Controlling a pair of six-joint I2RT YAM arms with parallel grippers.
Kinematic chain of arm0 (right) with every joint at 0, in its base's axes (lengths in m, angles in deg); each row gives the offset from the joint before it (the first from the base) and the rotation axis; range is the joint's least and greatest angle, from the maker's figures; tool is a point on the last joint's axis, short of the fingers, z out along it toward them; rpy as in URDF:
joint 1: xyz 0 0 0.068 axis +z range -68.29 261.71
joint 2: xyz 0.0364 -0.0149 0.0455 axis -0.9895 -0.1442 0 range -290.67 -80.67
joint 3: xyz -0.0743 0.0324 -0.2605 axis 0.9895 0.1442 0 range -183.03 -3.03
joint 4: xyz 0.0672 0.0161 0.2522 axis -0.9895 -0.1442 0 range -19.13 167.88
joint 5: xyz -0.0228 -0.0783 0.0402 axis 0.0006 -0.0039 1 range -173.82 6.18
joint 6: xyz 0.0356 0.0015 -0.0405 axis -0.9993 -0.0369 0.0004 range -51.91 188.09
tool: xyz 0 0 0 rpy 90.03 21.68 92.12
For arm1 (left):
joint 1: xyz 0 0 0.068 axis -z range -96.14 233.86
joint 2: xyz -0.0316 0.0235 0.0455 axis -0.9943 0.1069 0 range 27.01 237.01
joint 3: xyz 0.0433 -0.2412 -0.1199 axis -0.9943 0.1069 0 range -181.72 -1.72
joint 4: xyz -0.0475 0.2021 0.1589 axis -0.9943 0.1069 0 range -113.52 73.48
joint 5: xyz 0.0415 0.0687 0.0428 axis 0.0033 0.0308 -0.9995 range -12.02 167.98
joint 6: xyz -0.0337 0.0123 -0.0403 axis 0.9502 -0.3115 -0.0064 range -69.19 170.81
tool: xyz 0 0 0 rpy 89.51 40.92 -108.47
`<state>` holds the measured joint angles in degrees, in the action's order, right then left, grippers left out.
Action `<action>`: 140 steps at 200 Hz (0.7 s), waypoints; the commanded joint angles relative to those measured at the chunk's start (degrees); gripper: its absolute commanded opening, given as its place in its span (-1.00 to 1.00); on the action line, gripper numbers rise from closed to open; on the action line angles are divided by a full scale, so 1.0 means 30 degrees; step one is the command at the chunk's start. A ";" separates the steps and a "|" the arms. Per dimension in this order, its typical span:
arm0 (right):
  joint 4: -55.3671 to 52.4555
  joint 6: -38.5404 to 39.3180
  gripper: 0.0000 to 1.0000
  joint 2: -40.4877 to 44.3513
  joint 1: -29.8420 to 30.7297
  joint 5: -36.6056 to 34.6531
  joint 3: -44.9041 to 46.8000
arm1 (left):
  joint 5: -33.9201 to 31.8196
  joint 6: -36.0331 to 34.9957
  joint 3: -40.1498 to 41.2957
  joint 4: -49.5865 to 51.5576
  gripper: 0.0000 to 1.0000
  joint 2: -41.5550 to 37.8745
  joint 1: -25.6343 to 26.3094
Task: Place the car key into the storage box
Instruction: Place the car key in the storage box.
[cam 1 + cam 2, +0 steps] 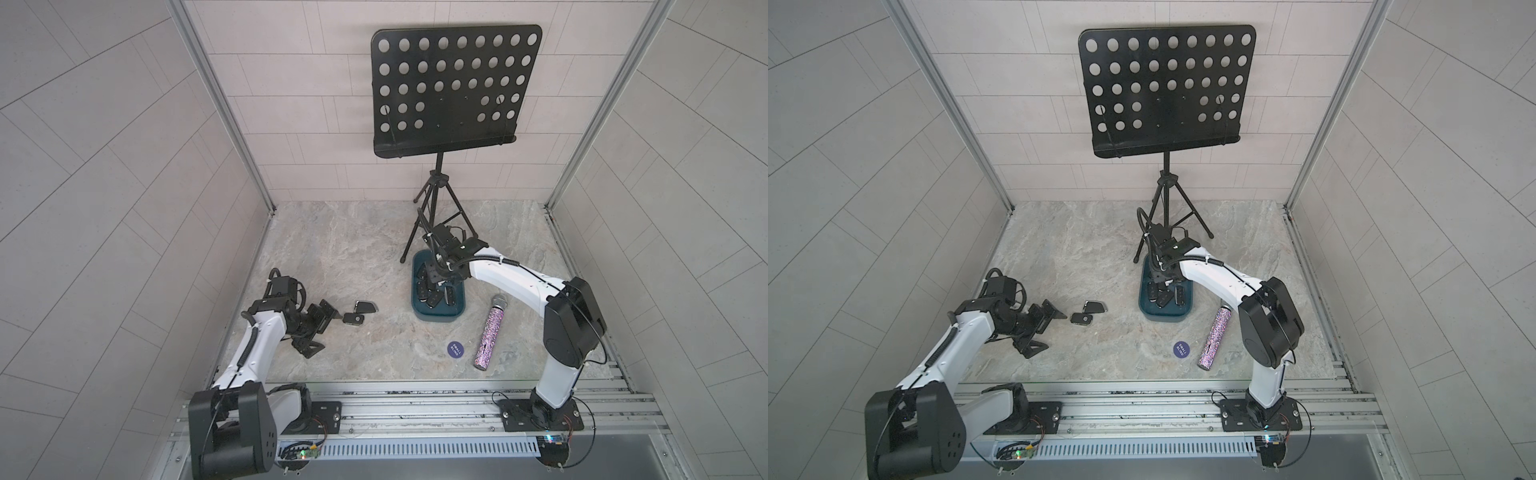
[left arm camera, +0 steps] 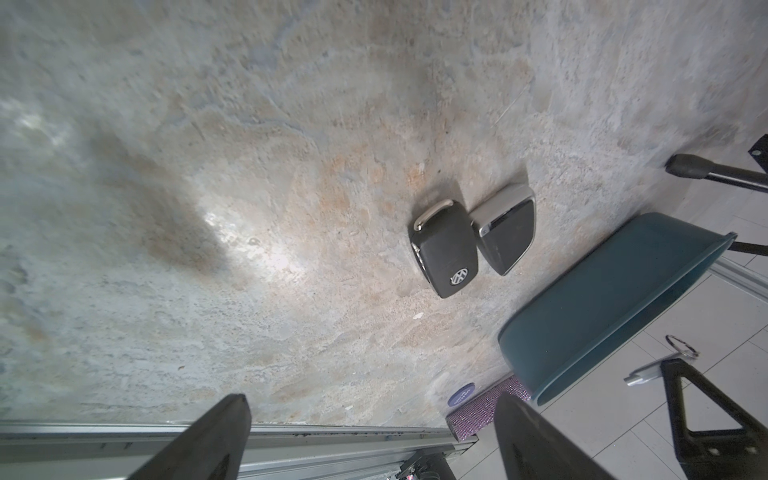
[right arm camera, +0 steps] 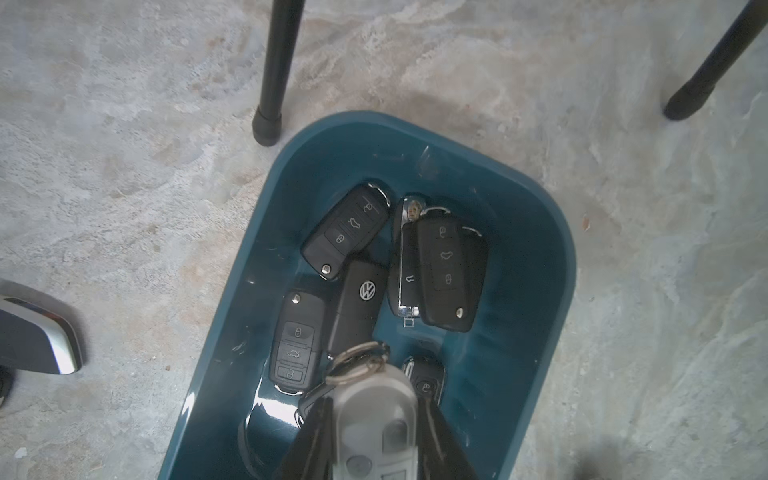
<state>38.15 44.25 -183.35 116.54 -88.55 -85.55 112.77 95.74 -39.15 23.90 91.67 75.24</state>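
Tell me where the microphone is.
In both top views the microphone lies flat toward the robot's right, between the storage box and the right arm, beside the small blue disc.

Music stand legs point(image 3: 276, 62) crowd the storage box point(image 1: 436, 318) far end, microphone point(image 1: 491, 332) flanks its right-arm side, fobs point(image 3: 451, 270) cover its floor, left-arm side open.

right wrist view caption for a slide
right pincer holds a grey key over the box of black keys

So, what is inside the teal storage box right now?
Several black car keys lie in the storage box, some overlapping. The right gripper, shut on a grey key fob, hangs over them and covers part of the floor, so more keys may hide there.
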 commanded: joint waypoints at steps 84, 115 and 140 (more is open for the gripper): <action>0.1384 -0.3776 -0.30 -0.1663 0.0082 0.1196 0.2426 | -0.0178 -0.0502 -0.0582 0.0673 0.99 -0.0175 -0.0114; 0.1262 -0.3810 -0.04 -0.1665 0.0080 0.1145 0.2338 | -0.0241 -0.0559 -0.0590 0.0753 0.98 -0.0205 -0.0129; 0.1129 -0.3672 0.25 -0.1184 0.0080 0.0873 0.2198 | -0.0772 -0.0836 -0.0648 0.0886 0.99 -0.0525 -0.0115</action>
<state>42.32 34.11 -187.98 116.73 -84.62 -78.23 112.40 94.69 -39.72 24.62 91.54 75.24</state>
